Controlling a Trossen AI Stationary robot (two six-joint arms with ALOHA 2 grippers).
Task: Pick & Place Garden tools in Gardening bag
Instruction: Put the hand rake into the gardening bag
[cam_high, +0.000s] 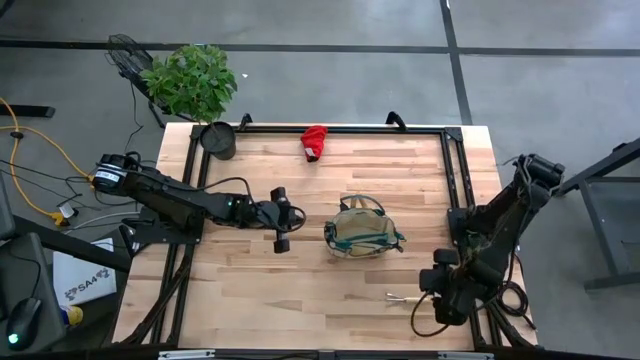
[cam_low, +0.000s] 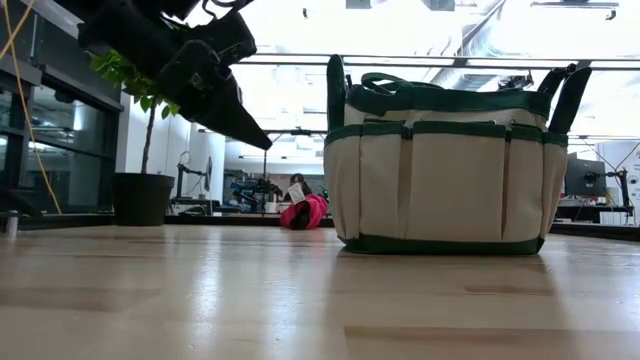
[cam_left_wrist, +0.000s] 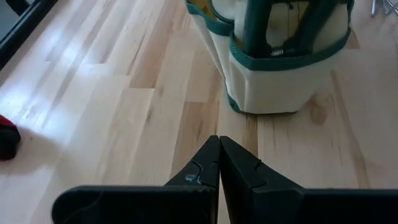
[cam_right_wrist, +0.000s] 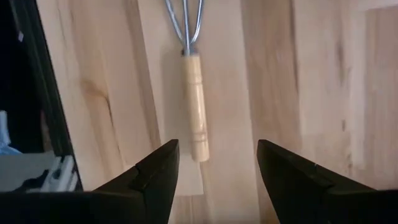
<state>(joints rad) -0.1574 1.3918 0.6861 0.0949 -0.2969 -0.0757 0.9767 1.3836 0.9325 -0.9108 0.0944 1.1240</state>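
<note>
The tan gardening bag (cam_high: 364, 232) with green trim stands upright on its base at mid-table; it also shows in the low view (cam_low: 445, 160) and the left wrist view (cam_left_wrist: 280, 56). A wooden-handled mini rake (cam_right_wrist: 194, 106) lies flat on the table near the right front (cam_high: 405, 297). A red glove (cam_high: 314, 142) lies at the far edge. My left gripper (cam_left_wrist: 219, 144) is shut and empty, above the table left of the bag (cam_high: 283, 220). My right gripper (cam_right_wrist: 216, 158) is open above the rake's handle end, touching nothing.
A black pot (cam_high: 218, 140) with a green plant stands at the table's far left corner. A black metal frame (cam_high: 455, 170) runs along the table's edges. Bare wood lies between the bag and the table's near edge.
</note>
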